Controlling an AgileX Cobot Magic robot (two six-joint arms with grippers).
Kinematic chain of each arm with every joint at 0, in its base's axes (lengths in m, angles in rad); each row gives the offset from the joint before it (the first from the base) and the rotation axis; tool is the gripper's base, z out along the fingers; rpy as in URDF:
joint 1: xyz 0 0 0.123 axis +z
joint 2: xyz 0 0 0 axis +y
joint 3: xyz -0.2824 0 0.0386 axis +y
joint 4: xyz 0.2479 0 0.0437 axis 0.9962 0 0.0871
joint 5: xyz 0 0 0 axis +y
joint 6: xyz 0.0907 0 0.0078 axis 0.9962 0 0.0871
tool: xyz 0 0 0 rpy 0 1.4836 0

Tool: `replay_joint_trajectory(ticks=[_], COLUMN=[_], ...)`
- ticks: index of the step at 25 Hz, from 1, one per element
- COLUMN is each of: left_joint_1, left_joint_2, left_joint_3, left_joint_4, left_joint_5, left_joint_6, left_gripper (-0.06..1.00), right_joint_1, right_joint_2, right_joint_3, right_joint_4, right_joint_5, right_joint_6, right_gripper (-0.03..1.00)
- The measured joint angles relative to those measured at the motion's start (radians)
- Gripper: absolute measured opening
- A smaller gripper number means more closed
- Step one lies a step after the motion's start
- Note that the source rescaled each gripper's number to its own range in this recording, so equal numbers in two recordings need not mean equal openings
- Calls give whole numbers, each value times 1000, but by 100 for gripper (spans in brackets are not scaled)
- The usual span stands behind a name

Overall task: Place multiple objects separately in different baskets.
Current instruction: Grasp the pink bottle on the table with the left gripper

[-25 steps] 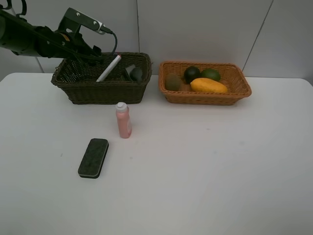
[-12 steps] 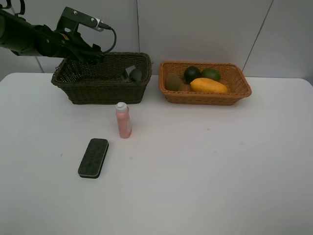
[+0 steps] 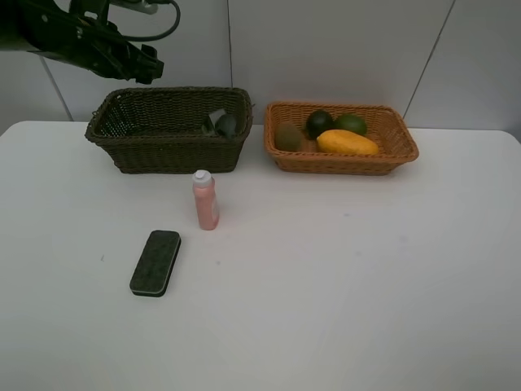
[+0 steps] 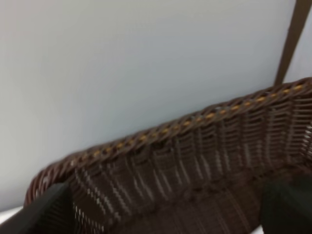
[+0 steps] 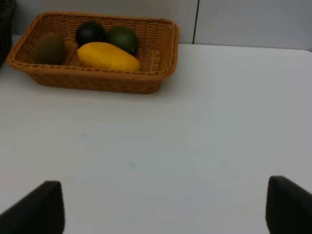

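Observation:
The dark olive-brown basket (image 3: pixel 138 151) holds a dark green bottle (image 3: pixel 225 124) at its right end. My left gripper (image 3: pixel 147 70) hovers above that basket's back left corner, open and empty. In the left wrist view its fingertips (image 4: pixel 48 209) stand wide apart before the basket's inner wall (image 4: pixel 195 146). The orange-tan basket (image 3: pixel 342 163) holds the kiwi (image 3: pixel 287 136), mangosteen (image 3: pixel 319 122), lime (image 3: pixel 352 124) and mango (image 3: pixel 348 142). A pink bottle (image 3: pixel 205 200) stands upright on the table. The black eraser (image 3: pixel 155 262) lies flat nearer the front. My right gripper (image 5: pixel 163 207) is open over bare table, facing the orange-tan basket (image 5: pixel 161 63).
The white table (image 3: pixel 342 277) stretches to the front and right of the bottle and eraser. A grey wall rises just behind both baskets. The right arm does not show in the exterior high view.
A white marker that leaned in the dark basket a second ago has dropped out of sight inside it. My left arm has lifted and drawn back to the left.

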Motion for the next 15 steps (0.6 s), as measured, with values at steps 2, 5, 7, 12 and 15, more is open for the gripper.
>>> replay_joint_trajectory(ticks=[2, 5, 7, 12, 15], left_joint_1=[0, -2, -15, -115, -194], left_joint_2=[-35, -92, -130, -200, -208], left_joint_3=[0, 0, 0, 0, 0], left_joint_4=[0, 0, 0, 1, 0], left_joint_5=[60, 153, 213, 319, 372], left_joint_6=[-31, -73, -87, -149, -214], left_gripper=[100, 100, 100, 100, 100], right_joint_1=[0, -1, -1, -1, -1], right_joint_2=[0, 0, 0, 0, 0], right_joint_3=[0, 0, 0, 0, 0], right_joint_4=[0, 0, 0, 0, 0], right_joint_5=[0, 0, 0, 0, 0], right_joint_6=[0, 0, 0, 0, 0], right_gripper=[100, 100, 100, 100, 100])
